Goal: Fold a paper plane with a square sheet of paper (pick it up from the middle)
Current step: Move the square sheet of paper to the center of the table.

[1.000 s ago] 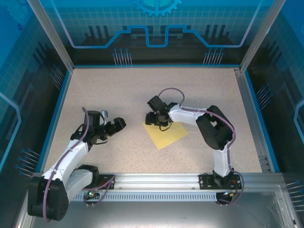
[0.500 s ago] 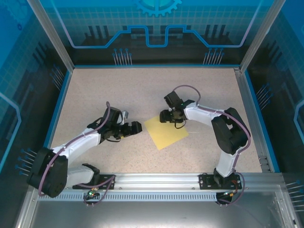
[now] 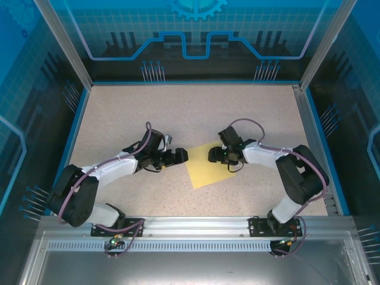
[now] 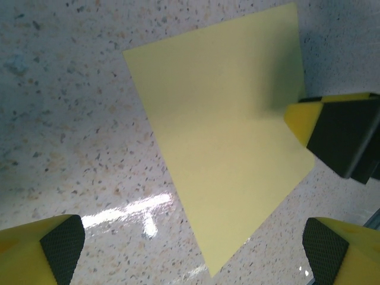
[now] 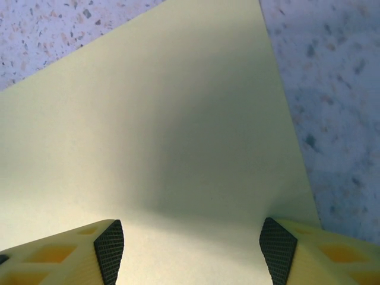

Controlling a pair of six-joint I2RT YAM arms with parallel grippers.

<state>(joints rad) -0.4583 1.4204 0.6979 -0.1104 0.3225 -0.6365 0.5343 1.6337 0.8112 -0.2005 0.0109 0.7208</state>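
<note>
Because the sheet of paper (image 3: 206, 168) lies flat near the middle of the tabletop (image 3: 178, 113), both arms lean in low from opposite sides. The left jaws stand wide open just beside its left corner, and the right jaws, also open and holding nothing, hover over its right part, probably to pinch it up from the middle.
</note>
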